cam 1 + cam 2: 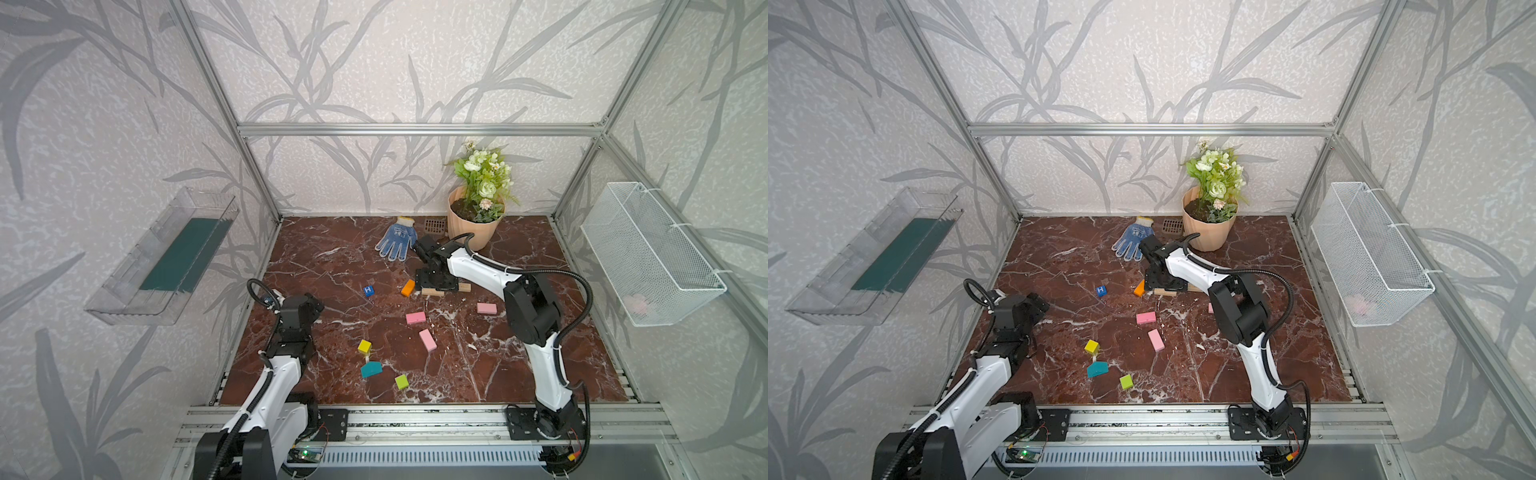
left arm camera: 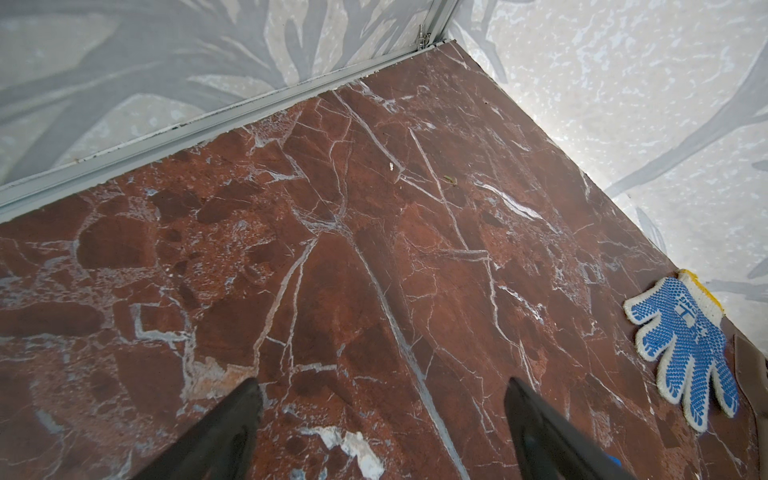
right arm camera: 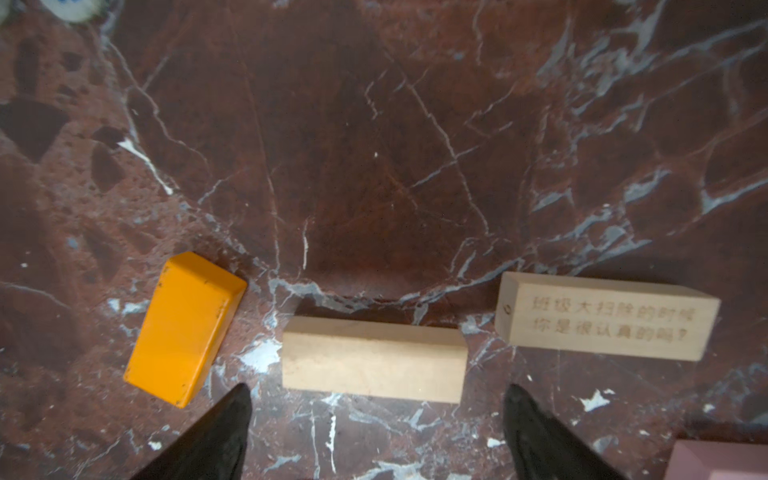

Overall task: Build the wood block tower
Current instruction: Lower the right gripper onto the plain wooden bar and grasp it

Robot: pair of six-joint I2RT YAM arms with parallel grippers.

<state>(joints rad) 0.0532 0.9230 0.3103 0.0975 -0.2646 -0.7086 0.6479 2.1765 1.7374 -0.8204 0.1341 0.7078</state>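
No wood block tower stands in any view; the wood blocks lie apart on the marble table (image 1: 324,257). My right gripper (image 3: 379,390) hangs open, pointing down over a plain tan block (image 3: 374,359), its fingertips either side of the block's near edge. An orange block (image 3: 185,328) lies on one side and an engraved tan block (image 3: 602,318) on the other. In a top view I see the blue "H" cube (image 1: 368,290), three pink blocks (image 1: 415,318), a yellow cube (image 1: 364,346), the teal piece (image 1: 371,369) and a lime cube (image 1: 401,381). My left gripper (image 2: 383,381) is open above bare table.
A blue dotted glove (image 1: 397,239), a brown grate (image 1: 435,226) and a peach flowerpot (image 1: 473,226) sit at the back, close behind my right arm. A clear tray (image 1: 166,257) hangs on the left wall, a wire basket (image 1: 648,253) on the right wall.
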